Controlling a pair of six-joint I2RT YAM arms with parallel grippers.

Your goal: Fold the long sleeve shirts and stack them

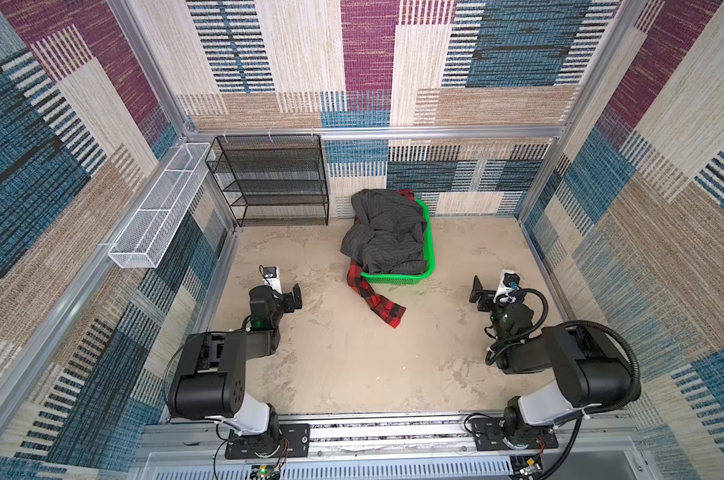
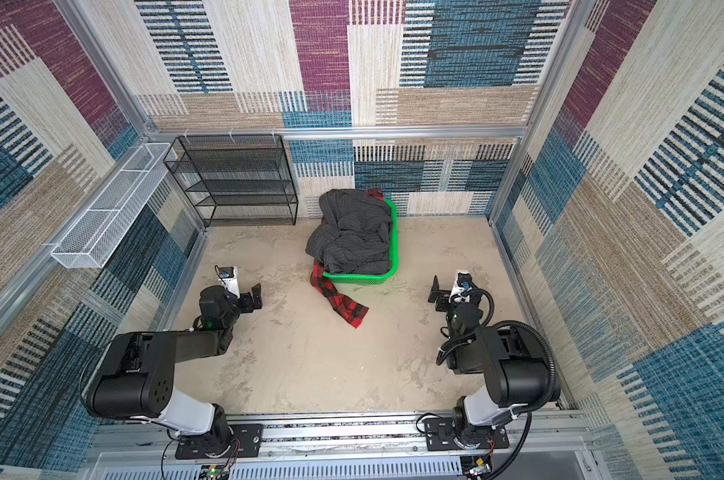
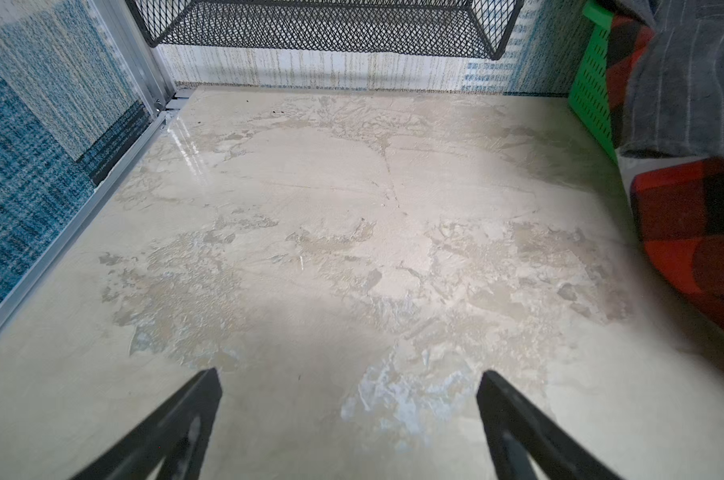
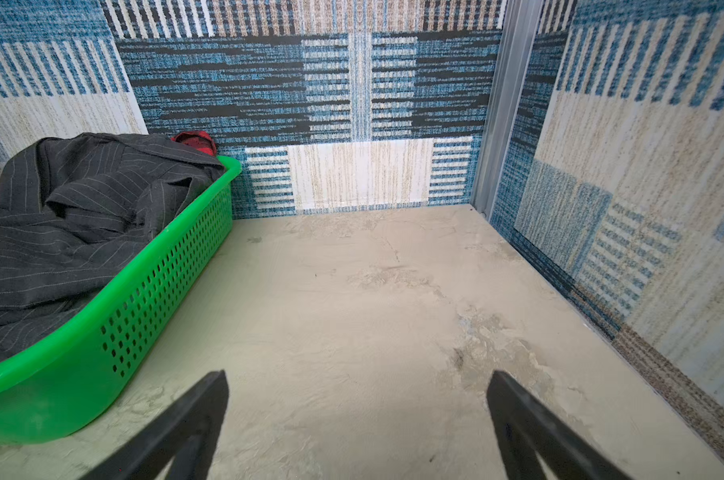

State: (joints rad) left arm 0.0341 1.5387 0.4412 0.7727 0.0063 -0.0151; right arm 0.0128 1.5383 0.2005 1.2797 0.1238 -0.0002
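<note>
Grey shirt [image 1: 387, 232] heaps in the basket [image 1: 431, 245] at the back edge of the counter [image 1: 343, 365], over the check shirt [image 1: 376, 297], whose sleeve trails out. Left hand [image 3: 347, 374] and right hand [image 4: 358, 376] gape, empty. I advise lifting grey first, both hands, well apart.

In both top views we look steeply down over the whole table [image 1: 352, 365]; our low, forward-facing wrist cameras share the green basket [image 4: 144, 299]
</note>
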